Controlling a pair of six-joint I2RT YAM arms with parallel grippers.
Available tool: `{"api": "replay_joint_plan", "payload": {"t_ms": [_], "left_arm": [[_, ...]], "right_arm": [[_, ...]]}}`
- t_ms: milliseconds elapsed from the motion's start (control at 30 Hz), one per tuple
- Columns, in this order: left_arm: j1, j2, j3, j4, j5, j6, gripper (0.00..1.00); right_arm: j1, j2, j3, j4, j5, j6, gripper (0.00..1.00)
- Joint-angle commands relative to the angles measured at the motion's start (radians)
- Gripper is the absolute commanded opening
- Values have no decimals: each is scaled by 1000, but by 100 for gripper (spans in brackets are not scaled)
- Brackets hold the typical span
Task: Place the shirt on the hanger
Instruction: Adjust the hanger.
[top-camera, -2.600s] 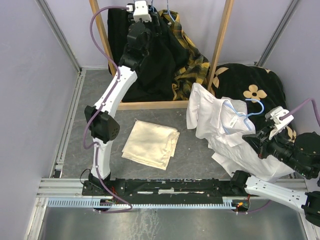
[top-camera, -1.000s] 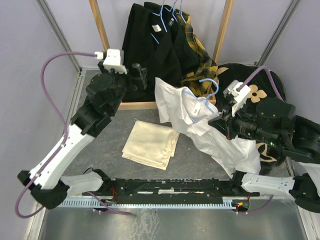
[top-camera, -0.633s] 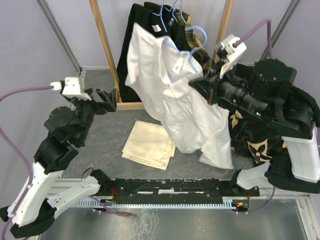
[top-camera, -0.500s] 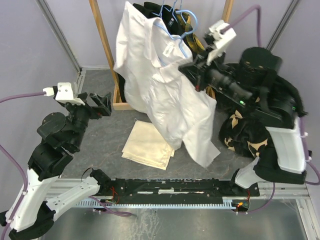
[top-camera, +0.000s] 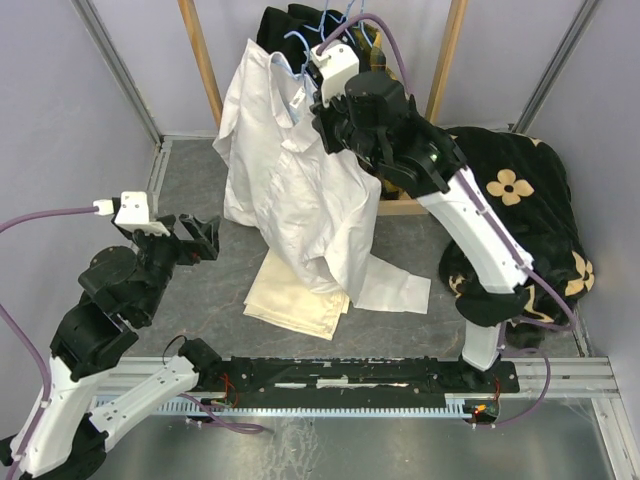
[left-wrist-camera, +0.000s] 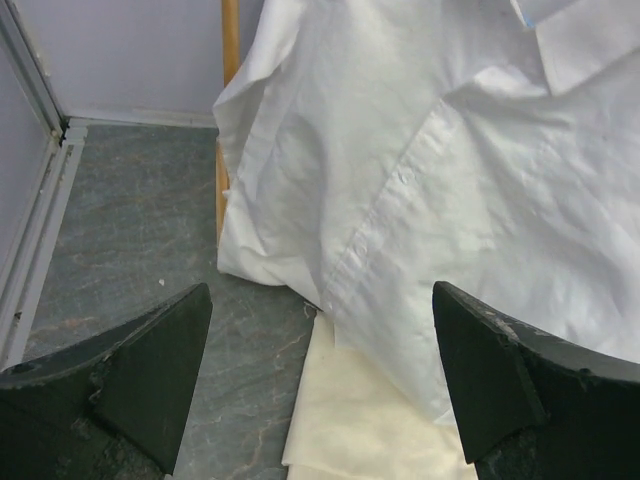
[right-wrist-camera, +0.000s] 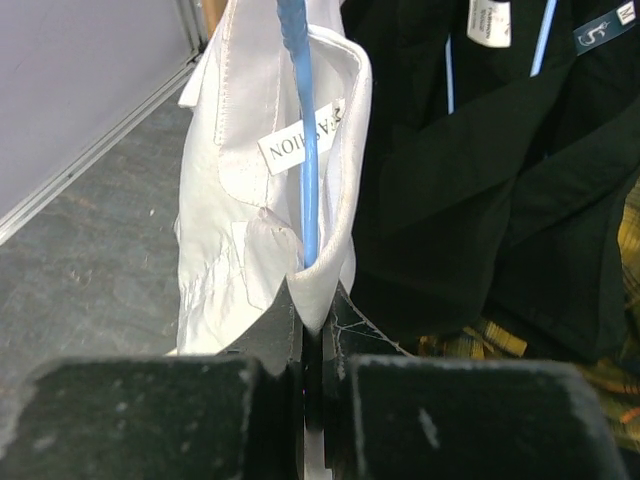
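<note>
The shirt (top-camera: 300, 190), on the light-blue hanger (right-wrist-camera: 303, 150) by the rack (top-camera: 200, 60), is pinched with its wire at the collar by the closed right gripper (right-wrist-camera: 312, 330); the left gripper (left-wrist-camera: 320, 330) is wide, empty. Released unhooked, both could fall.

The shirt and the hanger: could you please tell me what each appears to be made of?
The shirt looks like thin white woven cloth, matte, with soft creases and stitched seams. The hanger is a thin, smooth light-blue rod, likely coated wire, possibly plastic.
</note>
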Motion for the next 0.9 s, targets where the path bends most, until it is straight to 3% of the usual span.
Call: {"api": "replay_joint_plan", "payload": {"t_ms": [0, 500, 700, 867], "left_arm": [[-2, -23, -30, -20, 38, -78, 96], [-2, -42, -89, -30, 104, -152, 95], [-2, -5, -104, 68, 129, -89, 95], [-2, 107, 0, 164, 181, 21, 96]], "right_arm": [[-68, 65, 124, 140, -27, 34, 0], [-184, 328, 308, 402, -120, 79, 0], [-183, 261, 218, 434, -158, 85, 0], [-183, 164, 94, 348, -246, 56, 1]]}}
